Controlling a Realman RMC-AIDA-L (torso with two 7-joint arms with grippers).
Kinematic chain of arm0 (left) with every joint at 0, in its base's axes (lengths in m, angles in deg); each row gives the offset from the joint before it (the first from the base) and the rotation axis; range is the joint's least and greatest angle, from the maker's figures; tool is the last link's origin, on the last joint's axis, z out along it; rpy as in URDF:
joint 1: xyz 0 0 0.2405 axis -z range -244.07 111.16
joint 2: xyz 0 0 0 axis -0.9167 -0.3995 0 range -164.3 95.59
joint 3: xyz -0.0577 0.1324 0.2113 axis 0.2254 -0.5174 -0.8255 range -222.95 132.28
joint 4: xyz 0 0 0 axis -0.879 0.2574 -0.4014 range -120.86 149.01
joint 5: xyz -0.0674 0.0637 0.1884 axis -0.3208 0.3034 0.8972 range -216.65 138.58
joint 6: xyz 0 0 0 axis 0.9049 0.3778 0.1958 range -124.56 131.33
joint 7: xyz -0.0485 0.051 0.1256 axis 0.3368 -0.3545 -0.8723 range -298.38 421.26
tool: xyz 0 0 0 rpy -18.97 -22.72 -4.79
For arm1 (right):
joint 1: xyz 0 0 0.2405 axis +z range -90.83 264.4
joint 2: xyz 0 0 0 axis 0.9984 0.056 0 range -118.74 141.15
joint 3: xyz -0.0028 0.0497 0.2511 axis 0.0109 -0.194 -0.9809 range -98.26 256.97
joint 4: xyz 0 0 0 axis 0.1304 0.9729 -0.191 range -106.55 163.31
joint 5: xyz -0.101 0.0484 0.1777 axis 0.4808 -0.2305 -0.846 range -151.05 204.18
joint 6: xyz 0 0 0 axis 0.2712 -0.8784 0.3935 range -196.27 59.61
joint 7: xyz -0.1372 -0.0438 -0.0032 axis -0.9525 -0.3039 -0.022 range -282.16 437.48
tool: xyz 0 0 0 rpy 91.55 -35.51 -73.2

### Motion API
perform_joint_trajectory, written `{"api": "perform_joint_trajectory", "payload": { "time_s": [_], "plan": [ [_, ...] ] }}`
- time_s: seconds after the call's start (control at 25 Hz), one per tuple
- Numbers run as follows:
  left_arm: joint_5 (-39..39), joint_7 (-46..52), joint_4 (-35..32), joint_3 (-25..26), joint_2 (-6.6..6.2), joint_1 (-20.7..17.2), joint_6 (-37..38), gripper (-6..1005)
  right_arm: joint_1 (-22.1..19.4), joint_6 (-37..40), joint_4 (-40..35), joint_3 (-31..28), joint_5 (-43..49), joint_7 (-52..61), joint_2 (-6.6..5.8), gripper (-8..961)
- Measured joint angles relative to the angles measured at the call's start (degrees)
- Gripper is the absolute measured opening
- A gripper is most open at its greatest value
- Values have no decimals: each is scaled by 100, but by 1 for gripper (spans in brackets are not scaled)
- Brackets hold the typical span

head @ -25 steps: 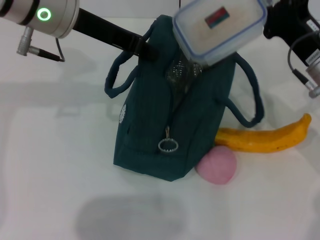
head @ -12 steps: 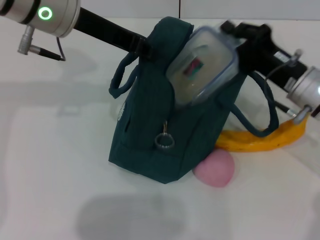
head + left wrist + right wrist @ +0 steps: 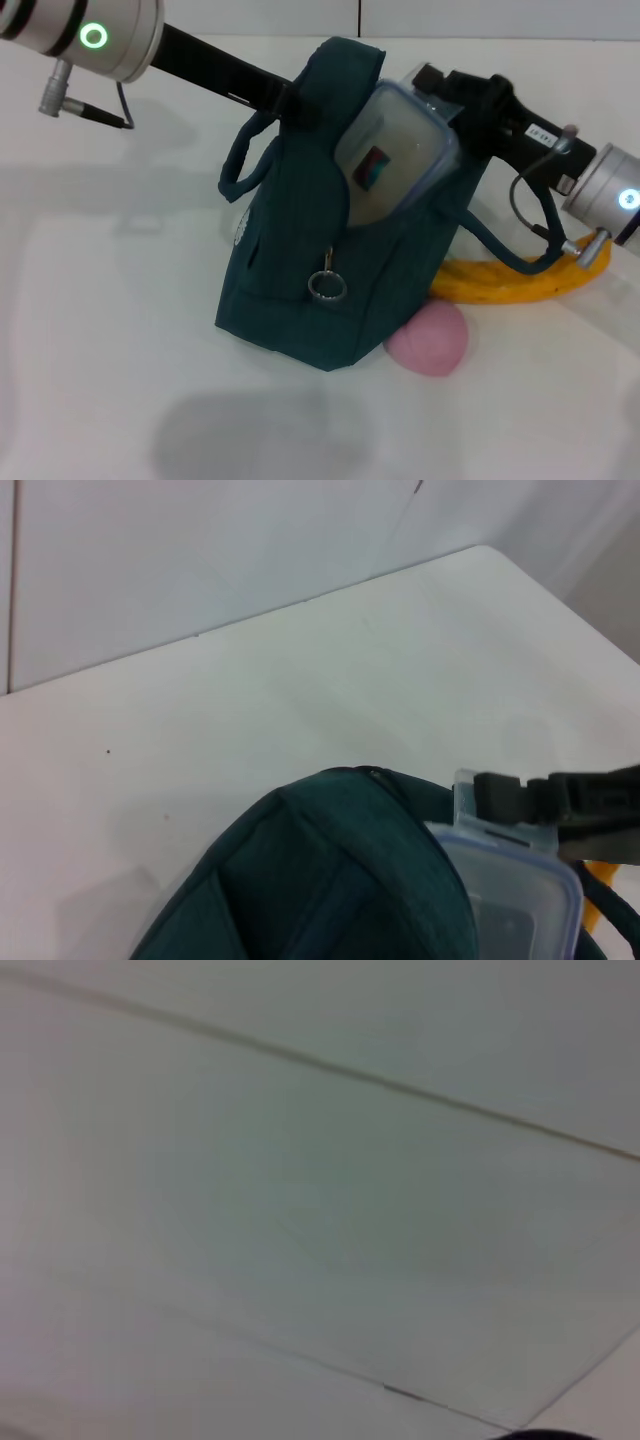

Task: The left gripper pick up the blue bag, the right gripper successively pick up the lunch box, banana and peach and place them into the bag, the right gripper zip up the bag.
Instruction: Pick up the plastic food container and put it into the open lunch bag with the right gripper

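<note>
The blue bag [image 3: 290, 290] stands tilted on the white table, its mouth held up at the far left rim by my left gripper [image 3: 288, 100], which is shut on the fabric. The lunch box [image 3: 392, 160] is tipped on edge and sunk halfway into the bag's opening. My right gripper [image 3: 437, 88] is shut on its upper far edge. The banana [image 3: 500, 283] lies to the right behind the bag, partly under a handle. Against the bag's front right corner rests the peach [image 3: 430, 338]. The left wrist view shows the bag [image 3: 320, 880], the lunch box [image 3: 515, 890] and the right gripper [image 3: 560, 800].
The zipper's metal ring pull [image 3: 326, 287] hangs on the bag's front face. One rope handle [image 3: 240, 160] loops out to the left, the other [image 3: 510, 250] to the right under my right arm. Bare white table [image 3: 120, 350] lies left of and before the bag.
My right gripper has come down and left with the lunch box, tipping it from above the bag into the opening. The bag has shifted slightly. The left gripper has kept its hold.
</note>
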Motion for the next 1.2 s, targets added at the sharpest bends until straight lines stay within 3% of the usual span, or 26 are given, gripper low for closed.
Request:
{"api": "perform_joint_trajectory", "payload": {
  "time_s": [0.24,0.72,1.04,1.2],
  "plan": [
    [0,-80,0,-21,29,-4,-3,36,146,-132,-16,27,343,-732,-4,97],
    [41,-104,0,10,15,-33,-11,36,268,72,-417,147,1038,-911,-41,117],
    [139,-103,0,1,32,-42,-73,36,245,755,-872,297,1124,-1131,-57,140],
    [145,-104,0,10,31,-94,-80,36,9,1362,-1337,237,951,-1148,-63,151]
  ]
}}
